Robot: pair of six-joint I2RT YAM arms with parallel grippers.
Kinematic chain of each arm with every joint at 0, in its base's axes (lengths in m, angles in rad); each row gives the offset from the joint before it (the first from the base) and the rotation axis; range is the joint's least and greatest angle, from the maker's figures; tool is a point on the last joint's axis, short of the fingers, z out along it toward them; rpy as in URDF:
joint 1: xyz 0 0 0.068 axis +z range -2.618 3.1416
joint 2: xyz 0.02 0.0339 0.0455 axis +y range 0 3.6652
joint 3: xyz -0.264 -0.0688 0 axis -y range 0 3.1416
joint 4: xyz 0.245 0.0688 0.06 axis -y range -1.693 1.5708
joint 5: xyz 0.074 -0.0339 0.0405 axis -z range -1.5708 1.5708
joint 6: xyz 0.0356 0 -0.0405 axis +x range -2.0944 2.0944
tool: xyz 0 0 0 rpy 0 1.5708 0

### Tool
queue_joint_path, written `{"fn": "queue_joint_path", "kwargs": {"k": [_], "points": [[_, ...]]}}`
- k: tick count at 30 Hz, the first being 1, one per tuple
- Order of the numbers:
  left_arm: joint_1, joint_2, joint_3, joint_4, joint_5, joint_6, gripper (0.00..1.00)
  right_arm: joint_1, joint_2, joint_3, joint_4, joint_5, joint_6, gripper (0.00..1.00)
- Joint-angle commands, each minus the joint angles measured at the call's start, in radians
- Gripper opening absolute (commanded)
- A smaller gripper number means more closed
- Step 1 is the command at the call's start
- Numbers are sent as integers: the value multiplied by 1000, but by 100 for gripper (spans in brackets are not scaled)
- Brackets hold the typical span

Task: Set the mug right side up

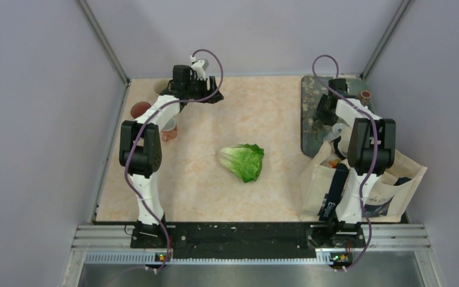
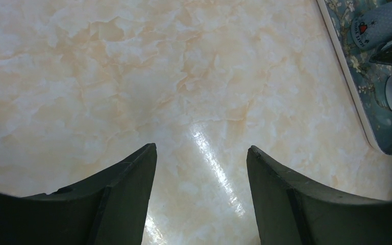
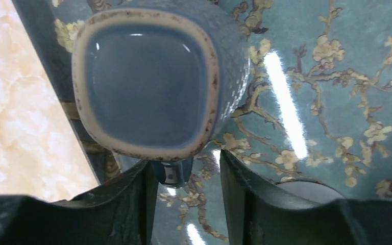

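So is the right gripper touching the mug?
Cannot tell. Right wrist view: mug handle sits between the right gripper's fingers, clear of one, overlapping the other's edge; contact isn't plain.

Mug [image 3: 145, 84]: blue glaze, rounded-square body, textured wall. It's inverted, so the shallow glazed base faces up, ringed by a bare, brown-speckled foot rim. Handle [image 3: 173, 171] sticks out at the lower side in the right wrist view. Sits near the far-right corner of the bench [image 1: 203, 197].
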Motion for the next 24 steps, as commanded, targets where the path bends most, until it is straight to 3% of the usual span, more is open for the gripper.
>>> {"fn": "queue_joint_path", "kwargs": {"k": [1,13,15,18,24], "points": [[10,-61,-8,17,7,13,70,-1,-2,24,31,82,-9,48],[12,-62,-6,16,2,30,70,19,55,109,28,202,-28,37],[12,-62,-9,11,-1,32,70,20,58,112,27,215,-45,29],[11,-64,-10,10,2,30,70,19,65,120,16,207,-76,0],[9,-66,12,-4,23,14,74,19,-56,109,24,128,-113,0]]}}
